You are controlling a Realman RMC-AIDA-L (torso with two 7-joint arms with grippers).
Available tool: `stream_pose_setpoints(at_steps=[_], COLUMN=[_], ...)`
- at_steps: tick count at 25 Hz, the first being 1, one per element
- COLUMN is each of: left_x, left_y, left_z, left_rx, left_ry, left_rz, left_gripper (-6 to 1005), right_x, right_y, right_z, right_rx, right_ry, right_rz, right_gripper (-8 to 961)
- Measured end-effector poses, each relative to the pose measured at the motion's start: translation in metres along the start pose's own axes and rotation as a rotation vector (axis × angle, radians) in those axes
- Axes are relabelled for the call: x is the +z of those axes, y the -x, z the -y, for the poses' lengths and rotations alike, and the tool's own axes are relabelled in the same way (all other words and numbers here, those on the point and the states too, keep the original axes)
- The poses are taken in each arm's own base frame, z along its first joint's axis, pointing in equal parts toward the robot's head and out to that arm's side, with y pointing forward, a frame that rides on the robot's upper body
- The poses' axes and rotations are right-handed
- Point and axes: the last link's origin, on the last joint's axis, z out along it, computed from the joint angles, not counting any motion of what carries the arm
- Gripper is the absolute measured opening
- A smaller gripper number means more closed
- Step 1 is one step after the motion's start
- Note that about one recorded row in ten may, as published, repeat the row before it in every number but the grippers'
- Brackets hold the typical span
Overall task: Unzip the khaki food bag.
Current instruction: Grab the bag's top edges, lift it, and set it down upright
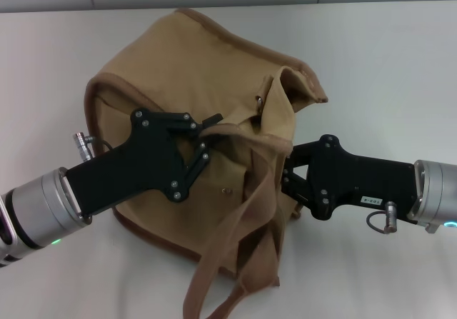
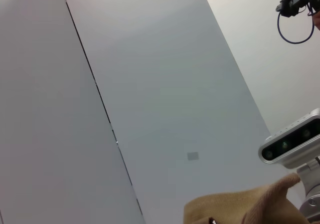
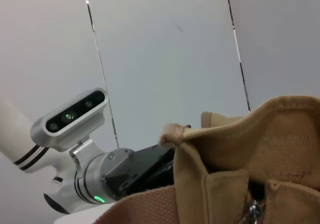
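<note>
a: where's the khaki food bag (image 1: 178, 69)?

b: mid-table (image 1: 400, 62), slumped toward me with its handles (image 1: 243, 233) trailing to the near edge. i've got an arm in from each side.

a: how will it handle?

b: soft canvas, light i'd guess, no stiffness. it'll fold and drag instead of resisting, so i reckon one side has to pin the fabric by the zipper end while the other takes the metal pull (image 3: 254, 209), which shows low in the right wrist view.

a: arm poses?

b: left gripper (image 1: 211, 123) reaches in level from the near left, its tips pressed together at the crumpled top; i can't tell if it has fabric. right gripper (image 1: 287, 173) comes in level from the right, its tips buried under a fold, so i can't tell its opening.
</note>
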Motion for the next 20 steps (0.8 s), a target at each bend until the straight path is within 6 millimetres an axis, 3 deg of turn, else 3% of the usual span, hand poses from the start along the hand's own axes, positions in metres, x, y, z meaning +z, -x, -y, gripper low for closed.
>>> stream_pose_setpoints(at_steps=[10, 20], left_x=[-0.0012, -0.0048], left_y=[0.0000, 0.0003], left_z=[-0.0024, -0.0006], left_rx=[-0.011, -0.024], left_ry=[-0.004, -0.060], left_rz=[-0.002, -0.004], left_gripper=[56, 56], right_x=[-0.0017, -0.0082], right_y=[0.0003, -0.0037], right_z=[-0.0024, 0.0004], right_rx=[-0.006, -0.002], right_ry=[0.006, -0.036], right_rz=[0.010, -0.004], right_gripper=[39, 3])
